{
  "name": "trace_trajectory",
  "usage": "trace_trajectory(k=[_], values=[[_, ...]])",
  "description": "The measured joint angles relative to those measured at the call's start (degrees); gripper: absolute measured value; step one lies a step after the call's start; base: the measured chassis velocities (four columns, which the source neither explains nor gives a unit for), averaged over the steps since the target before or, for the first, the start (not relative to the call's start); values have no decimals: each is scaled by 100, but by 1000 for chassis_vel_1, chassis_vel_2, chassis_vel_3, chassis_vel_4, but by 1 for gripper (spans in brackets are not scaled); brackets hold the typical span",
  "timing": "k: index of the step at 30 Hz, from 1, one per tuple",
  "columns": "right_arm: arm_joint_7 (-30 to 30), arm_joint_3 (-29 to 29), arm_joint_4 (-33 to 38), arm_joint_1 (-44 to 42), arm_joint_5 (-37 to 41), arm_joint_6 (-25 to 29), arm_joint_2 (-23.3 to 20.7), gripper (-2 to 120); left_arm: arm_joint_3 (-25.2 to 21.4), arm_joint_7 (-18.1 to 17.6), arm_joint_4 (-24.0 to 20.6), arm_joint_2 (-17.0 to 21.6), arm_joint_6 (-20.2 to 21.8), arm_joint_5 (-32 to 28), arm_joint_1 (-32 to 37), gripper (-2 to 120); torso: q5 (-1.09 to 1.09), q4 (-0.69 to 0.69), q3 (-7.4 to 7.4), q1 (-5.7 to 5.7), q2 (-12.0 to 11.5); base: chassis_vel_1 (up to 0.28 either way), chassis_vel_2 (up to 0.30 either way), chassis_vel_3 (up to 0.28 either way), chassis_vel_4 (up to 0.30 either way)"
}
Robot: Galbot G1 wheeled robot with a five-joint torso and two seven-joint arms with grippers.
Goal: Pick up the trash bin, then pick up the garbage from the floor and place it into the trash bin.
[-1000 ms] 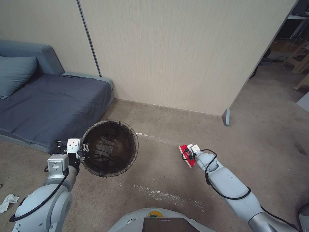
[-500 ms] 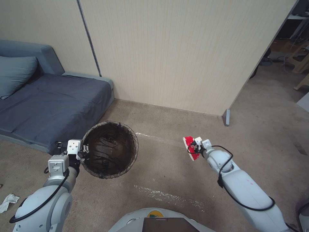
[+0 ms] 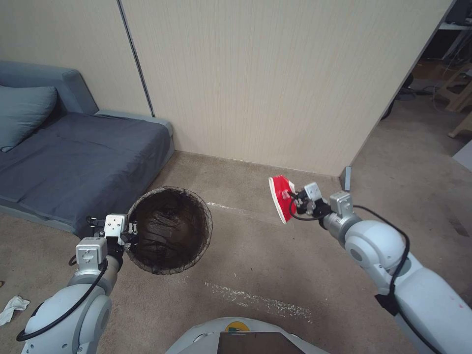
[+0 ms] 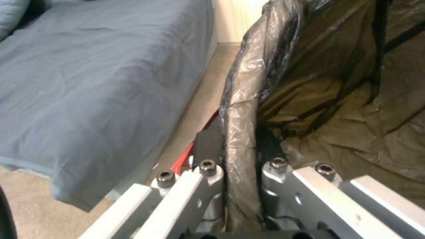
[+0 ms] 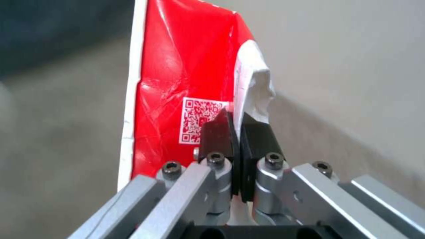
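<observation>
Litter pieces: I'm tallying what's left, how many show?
2: a red-and-white plastic wrapper in the right claw, and a crumpled white tissue on the carpet beside the left arm. More may be hidden.

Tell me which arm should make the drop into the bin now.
Right. The right gripper already pinches the red wrapper, lifted off the floor, right of the bin. The left gripper is clamped on the bin's rim, holding it.

Grey sofa [image 3: 73, 157] with cushion [image 3: 22, 113] at left, beige wall panel [image 3: 275, 78] behind, carpet [image 3: 255, 260], chairs [image 3: 459, 93] far right
</observation>
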Motion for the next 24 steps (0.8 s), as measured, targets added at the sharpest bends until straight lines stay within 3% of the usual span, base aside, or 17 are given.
trace_trajectory(k=[5,14,18,24], values=[[151,-500,378,829,822,0,-192,0,3,1,0,-16,0,14,-2,4,0,0,0,0,0,0,0,0,0],[179,-1518,260,2180,1556,1,-280,0,-20,0,0,-36,0,29,-56,4,1,-3,0,0,0,0,0,0,0],[506,-2461,204,3338,2233,6,-90,0,-16,-3,0,-107,0,86,-93,4,0,2,1,0,0,0,0,0,0],[740,-3275,197,3890,2569,8,110,0,-44,-4,0,-124,0,94,-135,4,-1,-1,1,0,0,0,0,0,0]])
